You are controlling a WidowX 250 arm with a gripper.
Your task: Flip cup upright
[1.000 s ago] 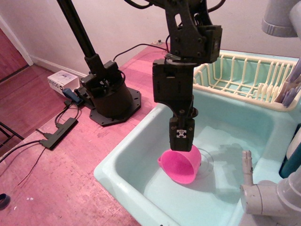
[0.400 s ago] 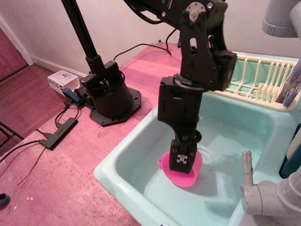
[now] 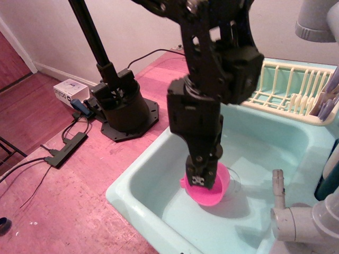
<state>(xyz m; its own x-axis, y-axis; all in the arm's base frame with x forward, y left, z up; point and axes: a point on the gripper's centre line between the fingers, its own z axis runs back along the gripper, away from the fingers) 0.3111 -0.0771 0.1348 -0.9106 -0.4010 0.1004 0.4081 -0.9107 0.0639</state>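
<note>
a small white box [image 3: 69, 91] on the floor beside the black arm base carries dark printed lettering along its side, too small and blurred to be read with certainty. no other text or number is legible anywhere.

Teal sink [image 3: 139, 177]; cream rack [image 3: 288, 87]; possibly faucet [image 3: 304, 225].

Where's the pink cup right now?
The cup is inside the teal sink, toward its front-left part, directly under the hand, with the white faucet off to its right.
</note>
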